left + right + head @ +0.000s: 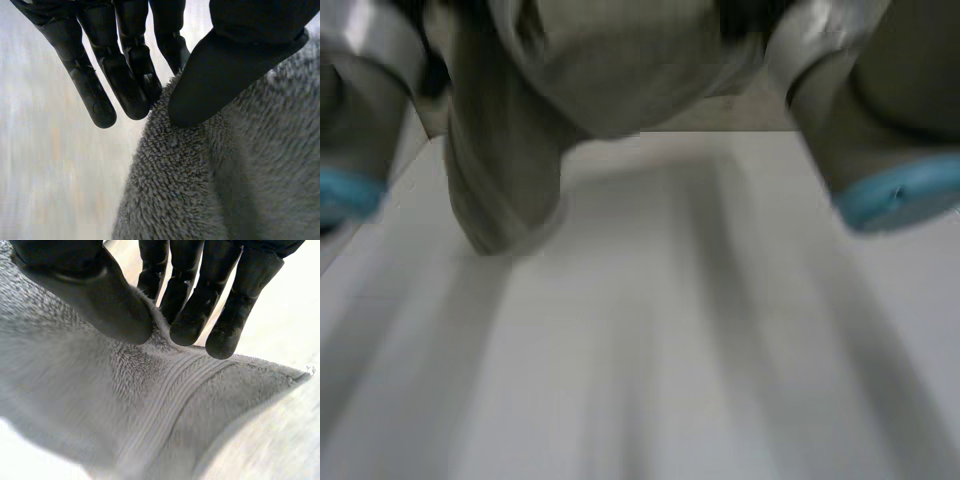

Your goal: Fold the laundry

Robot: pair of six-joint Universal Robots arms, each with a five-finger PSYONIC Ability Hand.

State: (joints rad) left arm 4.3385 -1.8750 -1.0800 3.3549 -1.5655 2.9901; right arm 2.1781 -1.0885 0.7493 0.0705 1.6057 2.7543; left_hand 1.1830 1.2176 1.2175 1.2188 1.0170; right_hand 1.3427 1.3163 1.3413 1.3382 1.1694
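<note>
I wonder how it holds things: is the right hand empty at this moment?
No, the right hand pinches the grey towel between its thumb and fingers.

One grey towel [505,170], one white table [720,330], two hands: left hand [125,75], right hand [192,295].

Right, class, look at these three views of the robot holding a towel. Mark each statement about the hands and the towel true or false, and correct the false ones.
1. The left hand pinches the towel between thumb and fingers. True.
2. The right hand is open and clear of the towel. False: its thumb and fingers pinch the towel, close to a ribbed band.
3. The towel lies folded flat on the white table. False: it is held up, with one part hanging down over the table.
4. The towel is grey with a fluffy pile. True.
</note>
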